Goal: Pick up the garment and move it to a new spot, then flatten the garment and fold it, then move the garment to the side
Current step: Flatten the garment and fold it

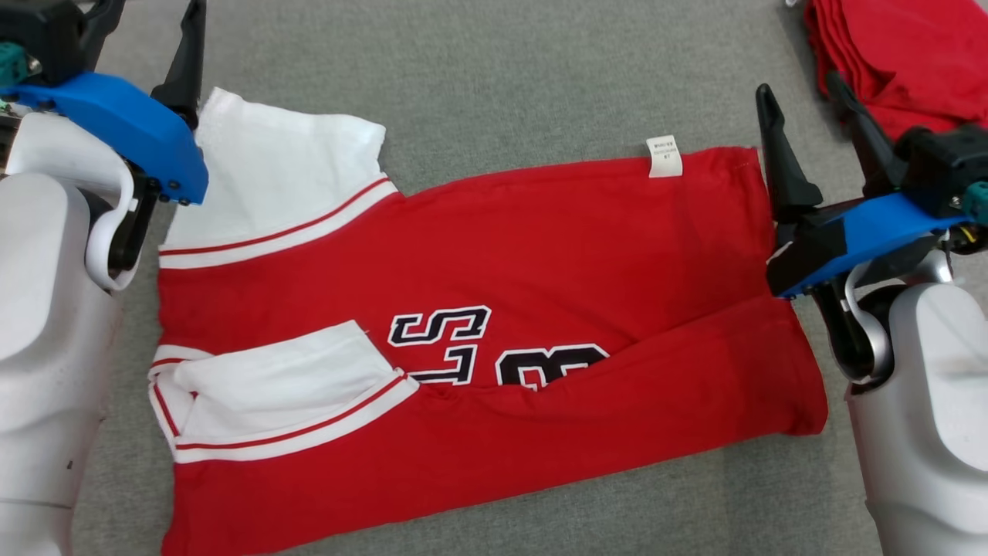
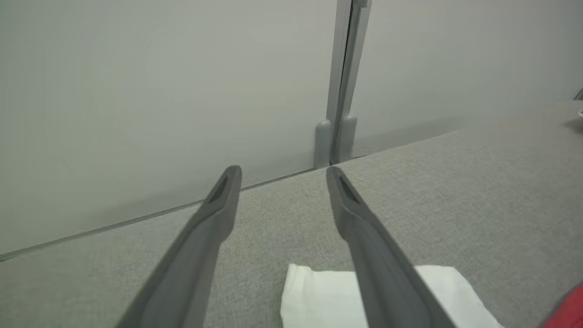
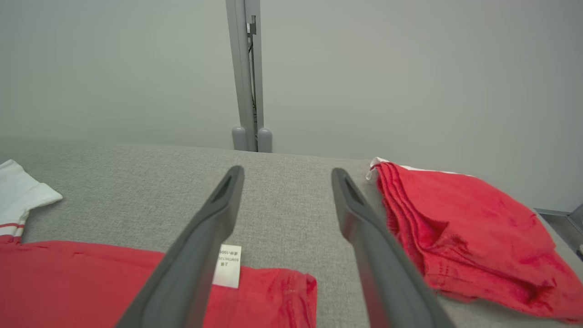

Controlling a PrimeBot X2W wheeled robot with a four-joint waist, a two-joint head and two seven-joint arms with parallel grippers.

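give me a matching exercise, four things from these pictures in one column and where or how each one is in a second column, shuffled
Things
1. shirt
2. tag
3. red pile
4. left hand

Places or states
A. open, by a white sleeve
B. heaped at the far right
C. laid flat, near side folded over the lettering
D. white, at the shirt's far edge

Pairs: 1-C, 2-D, 3-B, 4-A
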